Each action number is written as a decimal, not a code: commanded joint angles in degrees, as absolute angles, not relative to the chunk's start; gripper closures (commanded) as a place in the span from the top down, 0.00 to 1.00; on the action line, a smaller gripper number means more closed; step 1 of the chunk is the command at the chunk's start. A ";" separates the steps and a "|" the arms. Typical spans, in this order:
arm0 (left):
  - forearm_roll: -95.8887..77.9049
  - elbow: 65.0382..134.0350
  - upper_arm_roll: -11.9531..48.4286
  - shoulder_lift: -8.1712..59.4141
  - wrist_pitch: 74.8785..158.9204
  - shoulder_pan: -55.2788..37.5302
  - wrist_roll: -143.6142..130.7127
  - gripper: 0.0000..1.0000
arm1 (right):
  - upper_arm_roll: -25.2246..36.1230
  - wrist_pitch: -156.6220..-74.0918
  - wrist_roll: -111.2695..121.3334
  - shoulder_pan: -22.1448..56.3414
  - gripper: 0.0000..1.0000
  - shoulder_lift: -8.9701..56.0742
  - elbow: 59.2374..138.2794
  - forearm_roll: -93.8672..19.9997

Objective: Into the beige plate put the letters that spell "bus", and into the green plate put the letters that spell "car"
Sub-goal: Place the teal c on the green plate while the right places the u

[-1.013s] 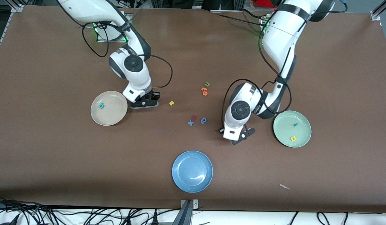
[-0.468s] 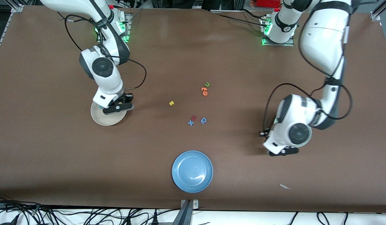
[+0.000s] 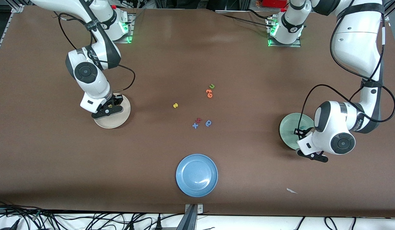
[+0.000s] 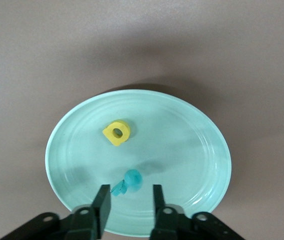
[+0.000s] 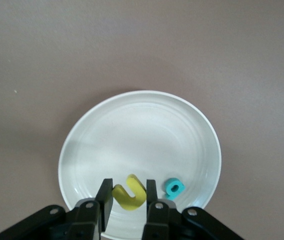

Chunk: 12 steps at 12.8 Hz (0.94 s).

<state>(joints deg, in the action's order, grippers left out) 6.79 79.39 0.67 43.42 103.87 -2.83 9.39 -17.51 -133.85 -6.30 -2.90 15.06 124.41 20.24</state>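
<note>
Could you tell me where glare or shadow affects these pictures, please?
Front view: a white glint sits on the blue plate. Left wrist view: a soft shadow darkens the table above the green plate. Right wrist view: small glints on the beige plate's lower rim.

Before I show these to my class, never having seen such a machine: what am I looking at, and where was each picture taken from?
Two white robot arms stand at a brown table. The wide picture looks down from a camera facing them. The two close-ups come from a camera on each arm's wrist. The right arm hangs over the beige plate, its jaws shut on a yellow u; a teal b lies in that plate. The left arm hangs over the green plate, its jaws open; a yellow a and teal foam show in the plate under them. Loose on the table between the plates are a yellow s and other small letters. A blue plate sits nearer the front camera.
</note>
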 commanded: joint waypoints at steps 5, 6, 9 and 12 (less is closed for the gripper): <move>8.35 78.84 0.88 36.66 101.35 -1.06 0.44 1.00 | -18.19 -133.59 -3.34 -4.66 0.43 13.36 126.04 18.90; 8.61 78.84 1.05 35.61 99.68 0.08 0.44 1.00 | -18.19 -133.51 -3.34 -4.75 0.49 13.36 126.04 18.90; 8.35 78.66 1.49 33.23 98.88 1.76 0.44 1.00 | -18.19 -133.51 -3.43 -4.75 0.69 13.36 126.04 18.90; 7.82 78.30 1.58 25.71 98.08 1.68 0.70 1.00 | -18.37 -133.51 -4.13 -4.66 0.75 13.45 125.86 17.24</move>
<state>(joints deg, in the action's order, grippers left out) 6.81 77.10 0.69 32.30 99.42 1.82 1.26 -17.57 -133.85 -4.69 -3.91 15.05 124.76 19.64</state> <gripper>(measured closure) 0.000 0.256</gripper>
